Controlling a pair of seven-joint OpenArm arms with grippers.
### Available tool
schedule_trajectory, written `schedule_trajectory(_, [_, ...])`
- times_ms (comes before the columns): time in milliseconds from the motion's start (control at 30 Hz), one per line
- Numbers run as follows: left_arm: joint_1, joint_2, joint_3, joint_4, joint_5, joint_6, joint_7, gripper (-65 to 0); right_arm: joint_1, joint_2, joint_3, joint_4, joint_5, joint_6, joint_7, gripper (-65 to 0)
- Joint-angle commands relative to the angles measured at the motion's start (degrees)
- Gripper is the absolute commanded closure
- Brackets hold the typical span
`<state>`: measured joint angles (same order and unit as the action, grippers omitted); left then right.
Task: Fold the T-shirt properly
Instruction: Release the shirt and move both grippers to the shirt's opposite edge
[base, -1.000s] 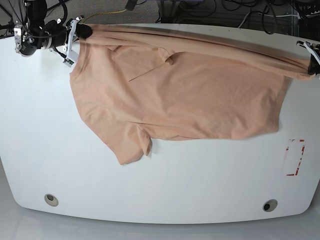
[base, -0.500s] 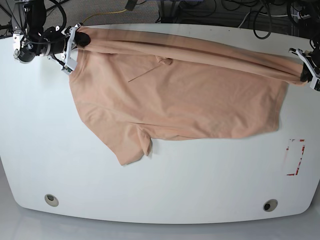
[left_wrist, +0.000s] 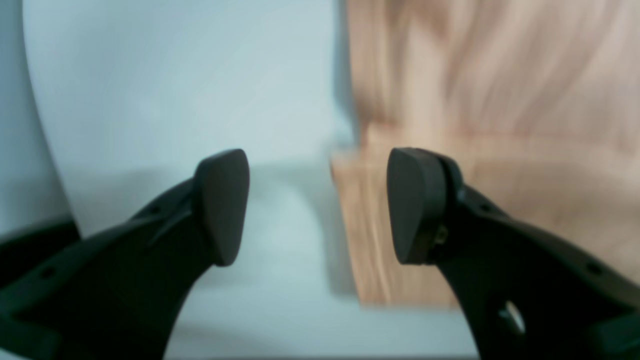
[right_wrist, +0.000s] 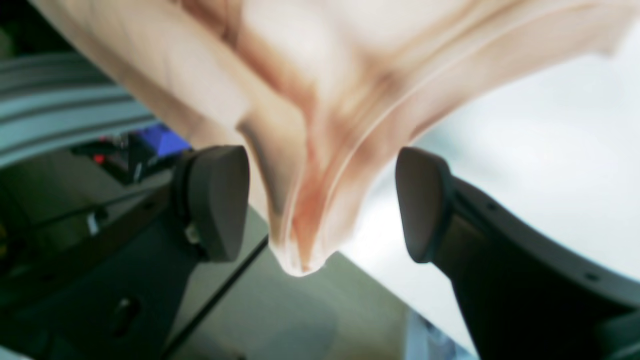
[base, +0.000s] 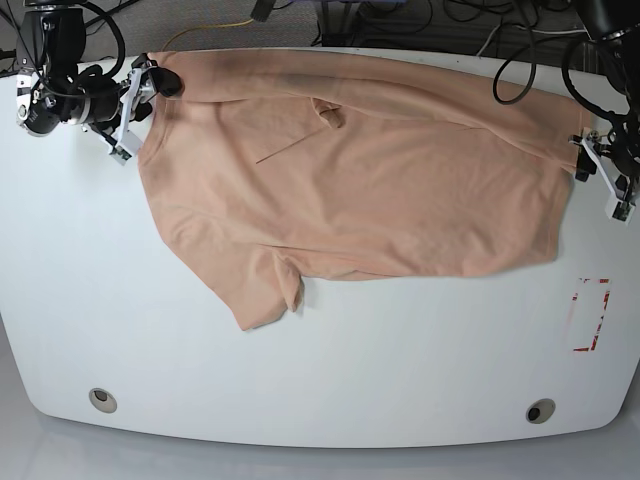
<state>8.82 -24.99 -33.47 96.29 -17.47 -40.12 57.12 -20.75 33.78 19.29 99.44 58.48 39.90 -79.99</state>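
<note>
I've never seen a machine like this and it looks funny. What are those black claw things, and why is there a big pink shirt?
It is a robot with two arms, learning to fold the T-shirt. One picture looks down from above on the white table, where the peach shirt lies spread out. The other two come from little cameras on the robot's wrists, so you see its black claws up close. The left gripper is open beside the shirt's edge. The right gripper is open too, with a bunched corner of the shirt hanging between its fingers at the table's edge. Neither claw is squeezing the shirt.
</note>
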Motion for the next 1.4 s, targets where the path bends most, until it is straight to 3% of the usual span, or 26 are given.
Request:
schedule_trajectory(0, [-0.07, -1.25, -0.24, 1.07, -0.50, 0.12, -0.64, -39.2, 0.23, 0.99, 3.79, 0.91, 0.47, 0.10, -0.01, -43.8])
schedule_trajectory(167, [0.28, -0.72, 1.96, 2.74, -0.50, 0.12, -0.64, -39.0, 0.40, -2.18, 11.17, 1.00, 0.55, 0.10, -0.01, -43.8])
schedule_trajectory(367, [3.44, 4.11, 2.75, 5.73, -0.06, 0.12, -0.90, -39.0, 0.75, -9.82, 21.81, 0.65, 0.12, 0.10, -0.01, -43.8])
schedule_trajectory(567, [3.71, 8.77, 2.57, 4.94, 8.20, 0.12, -1.17, -39.0, 3.21, -15.80, 25.77, 0.56, 0.03, 0.10, -0.01, -43.8])
schedule_trajectory(767, [3.97, 10.71, 2.48, 4.32, 12.33, 0.12, -3.89, -39.0, 8.49, -16.07, 23.66, -0.49, 0.03, 0.10, 2.93, -43.8])
schedule_trajectory(933, [5.20, 10.71, 2.40, 0.90, 12.77, 0.12, -3.72, -39.0, 16.05, -16.59, 23.48, -8.67, -0.76, 0.10, 3.11, -43.8])
schedule_trajectory(1367, [10.57, 10.71, 2.48, 3.71, 12.33, 0.12, -3.72, -39.0, 35.13, -15.27, 23.22, -29.42, -19.84, 0.10, 8.56, -43.8])
